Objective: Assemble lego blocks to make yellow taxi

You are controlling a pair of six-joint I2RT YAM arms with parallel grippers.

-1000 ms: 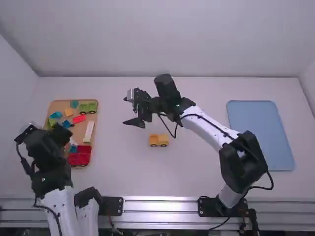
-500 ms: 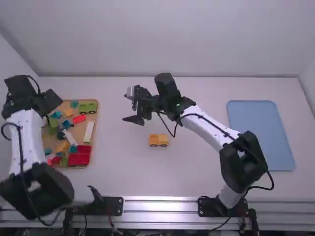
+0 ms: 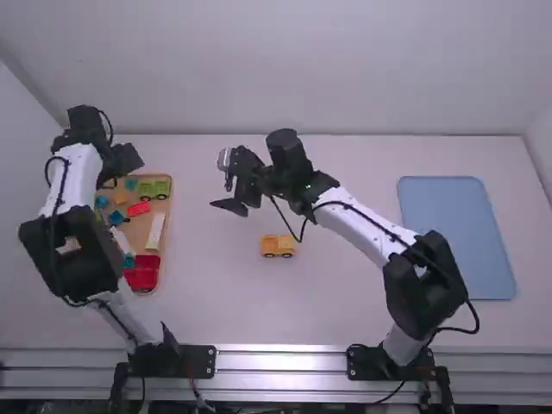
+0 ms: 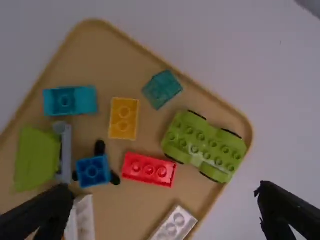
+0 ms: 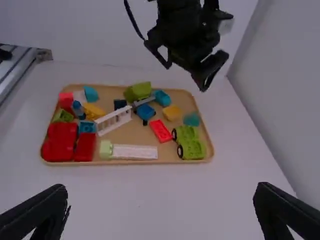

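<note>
While the left gripper (image 3: 116, 162) hangs over the tray (image 3: 166, 226) near the bench's (image 3: 345, 302) far left corner, fingers wide apart and empty, the yellow car (image 3: 278, 246) sits well in from every edge. Nearer the far edge, the right gripper's (image 3: 226, 183) fingers also stand wide, holding nothing.

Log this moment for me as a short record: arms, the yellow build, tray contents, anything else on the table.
left gripper: over the tray's far end, fingers apart, nothing held
right gripper: over the table right of the tan tray, fingers apart, nothing held
yellow build: yellow wheeled vehicle on the bare table, between the two trays
tan tray: yellow brick, red brick, green wheeled piece, other blocks
blue tray: on the table's right side
</note>
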